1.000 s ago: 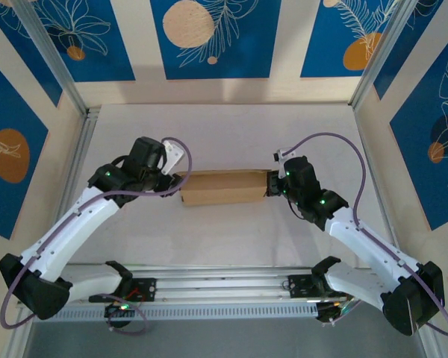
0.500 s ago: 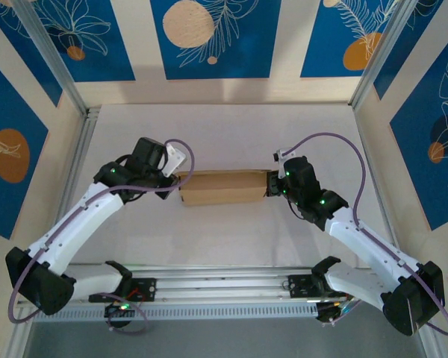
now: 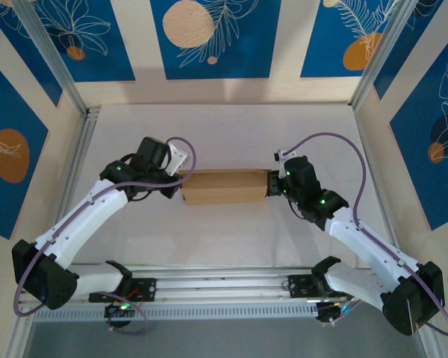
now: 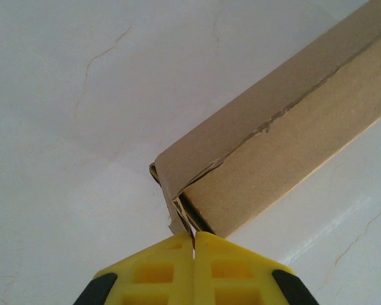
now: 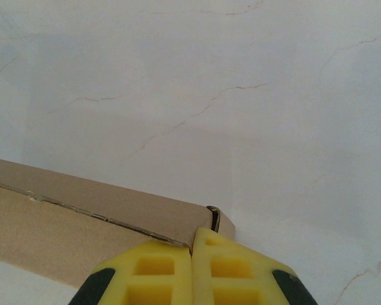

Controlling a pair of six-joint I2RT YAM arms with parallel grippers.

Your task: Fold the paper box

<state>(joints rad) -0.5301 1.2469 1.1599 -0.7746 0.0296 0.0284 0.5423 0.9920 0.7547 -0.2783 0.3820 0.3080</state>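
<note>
1. At centre-left of the top view, the left gripper (image 3: 181, 182) meets the box's left end. In its wrist view the yellow fingers (image 4: 159, 273) are pressed together at the bottom edge. A thin flap of card at the box's corner runs down into the seam between them, so we judge them nipped on that flap.
2. The paper box (image 3: 224, 186) lies across the middle of the frame on the white table (image 3: 231, 134). It is a long, shallow brown form that reaches from one gripper to the other.
3. We expect it to be light. The corrugated board should be stiff across its panels and give readily at the creases. The matte surface should not slip much.
4. The single-layer flaps look easy to crush or tear, and one long crease already looks ragged. We would take hold at the ends, on a flap close to its fold or on a doubled edge, not in the middle of a panel.
5. At centre-right, the right gripper (image 3: 269, 184) touches the box's right end. Its pads (image 5: 235, 267) are closed together. A small tab stands just above them, and we cannot tell whether any card is caught between them.
</note>
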